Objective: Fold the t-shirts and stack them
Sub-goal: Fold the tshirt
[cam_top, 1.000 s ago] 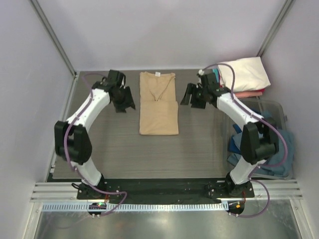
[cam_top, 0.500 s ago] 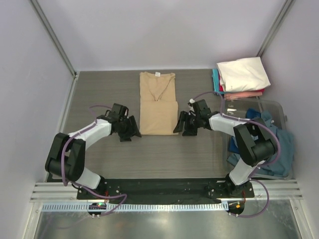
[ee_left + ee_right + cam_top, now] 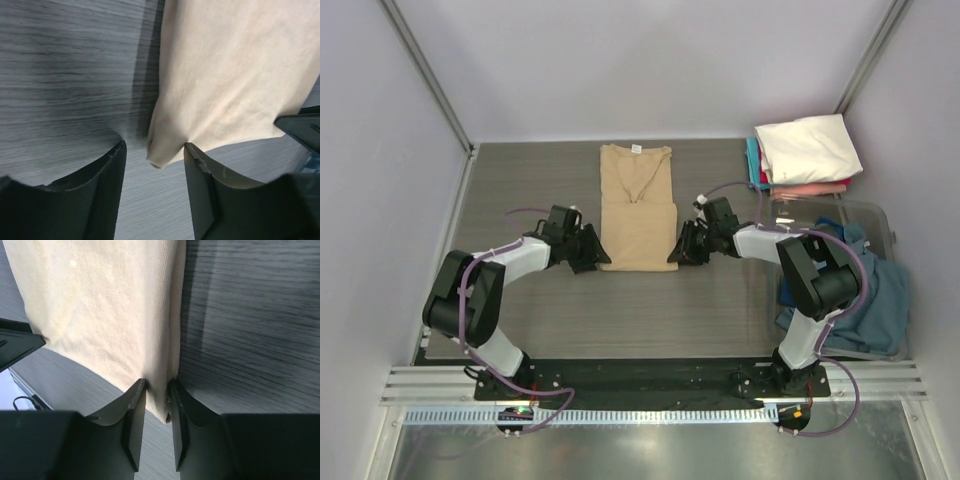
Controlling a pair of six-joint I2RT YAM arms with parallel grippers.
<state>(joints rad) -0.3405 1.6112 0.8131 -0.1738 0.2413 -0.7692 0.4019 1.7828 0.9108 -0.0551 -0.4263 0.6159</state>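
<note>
The tan t-shirt (image 3: 638,205) lies in the middle of the table, its lower half folded into a narrow rectangle. My left gripper (image 3: 598,258) is at its near left corner. In the left wrist view the gripper (image 3: 155,145) is open, with the shirt's corner (image 3: 165,150) between the jaws and touching the right finger (image 3: 200,165). My right gripper (image 3: 677,256) is at the near right corner. In the right wrist view it (image 3: 157,382) is closing on the folded edge of the shirt (image 3: 100,305).
A stack of folded shirts stands at the back right: cream-white (image 3: 808,147) on top, pink (image 3: 820,187) and teal (image 3: 753,160) under it. A clear bin (image 3: 880,215) at the right holds slate blue shirts (image 3: 865,300). Walls close in the table on three sides.
Both grippers have come down from beside the shirt's far half to its near corners. The right gripper is closing on the right corner.
</note>
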